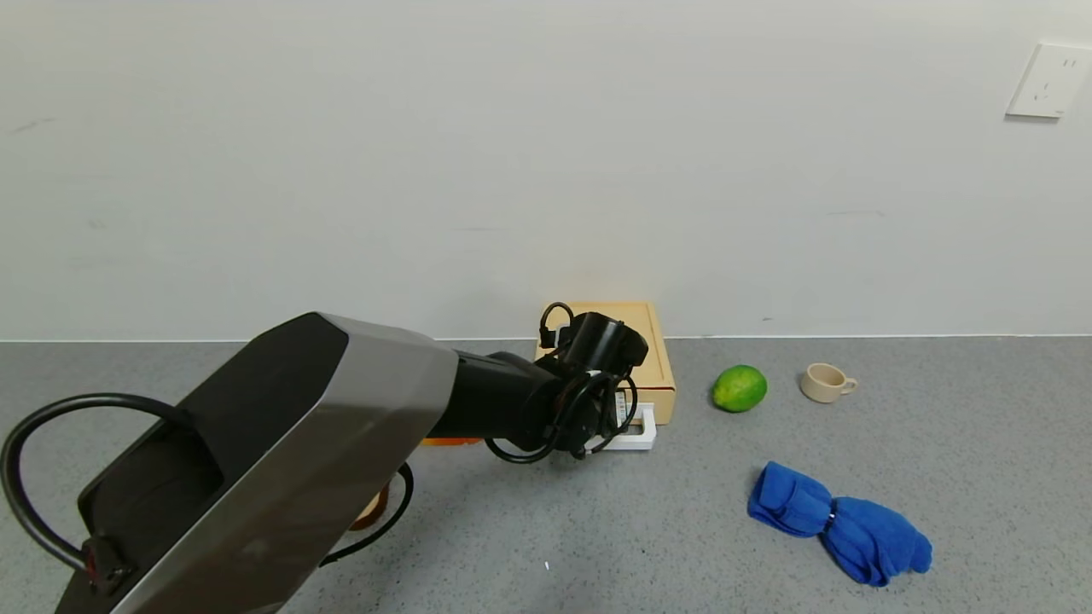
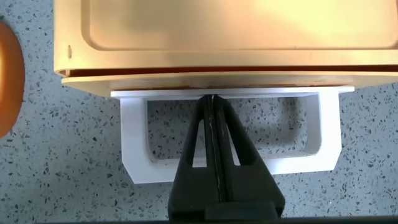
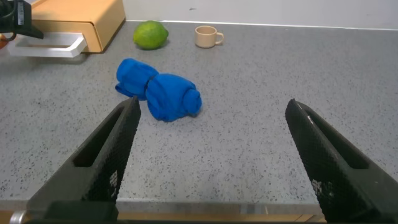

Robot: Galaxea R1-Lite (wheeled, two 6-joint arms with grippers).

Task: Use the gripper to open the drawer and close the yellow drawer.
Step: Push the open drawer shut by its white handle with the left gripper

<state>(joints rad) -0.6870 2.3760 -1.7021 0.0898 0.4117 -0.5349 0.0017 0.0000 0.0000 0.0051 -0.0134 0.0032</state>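
Observation:
The pale yellow drawer box (image 1: 653,345) stands against the back wall, and its drawer front (image 2: 217,78) stands slightly out from the casing. The white loop handle (image 1: 641,435) sticks out toward me; it also shows in the left wrist view (image 2: 134,149). My left gripper (image 2: 213,99) is shut, with both black fingers pressed together and nothing between them. They reach across the handle's loop, and their tips touch the white bar against the drawer front. In the head view the left wrist (image 1: 597,375) hides the fingers. My right gripper (image 3: 211,155) is open and empty, well above the table's front.
A green lime (image 1: 739,388) and a small beige cup (image 1: 825,382) sit right of the box. A crumpled blue cloth (image 1: 840,522) lies nearer on the right. An orange object (image 1: 450,442) peeks from under the left arm, left of the box.

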